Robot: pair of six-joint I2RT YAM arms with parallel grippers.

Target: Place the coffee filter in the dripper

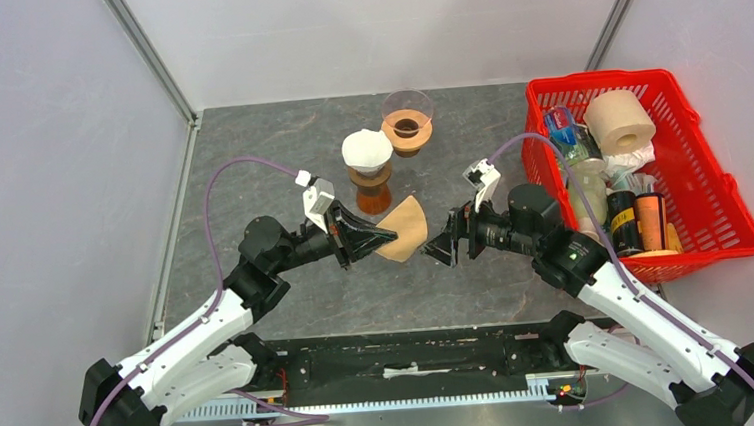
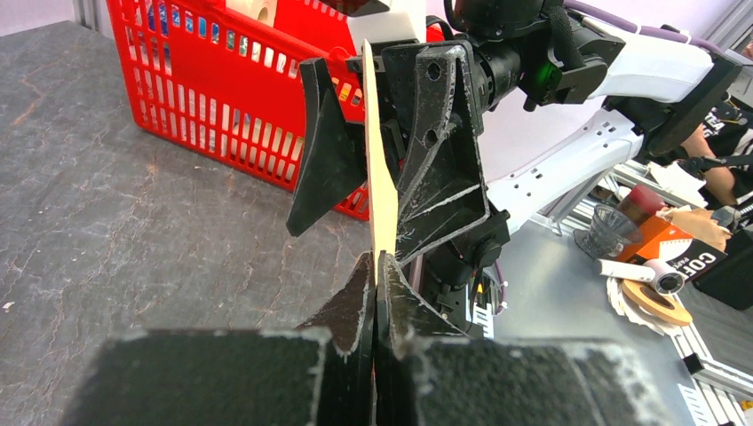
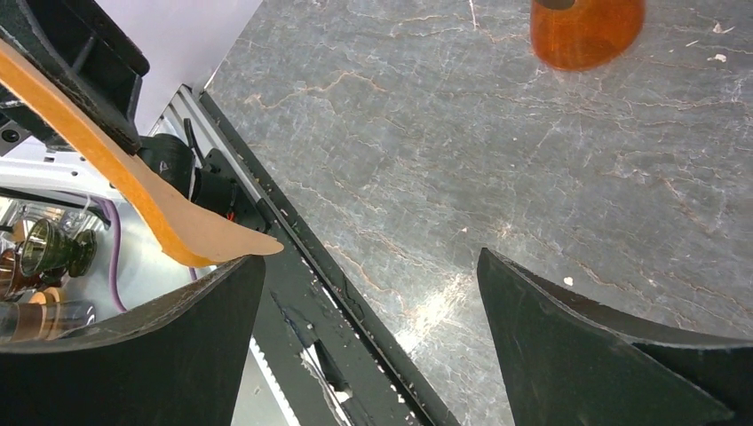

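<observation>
Robot lab test cell. Plain grey walls [image 1: 48,146] w/ alu frame posts [image 1: 149,53] box in a slate-look counter [image 1: 268,150]; left arm [image 1: 191,336], right arm [image 1: 640,305] bolted to a rail [image 1: 403,356]. Plus red basket [image 1: 594,77] of misc props.

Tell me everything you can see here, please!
coffee filter: one, brown, pinched above the table
empty dripper: one, clear on orange, back middle
filled dripper: one, white filter over amber, near the empty dripper
basket: one, red, right side
paper roll: one, cream, in the basket
bottles: several, mixed colours, in the basket
table: one, dark grey
left fingers: two, black, shut on the coffee filter
right fingers: two, black, open, at the filter's far edge
</observation>
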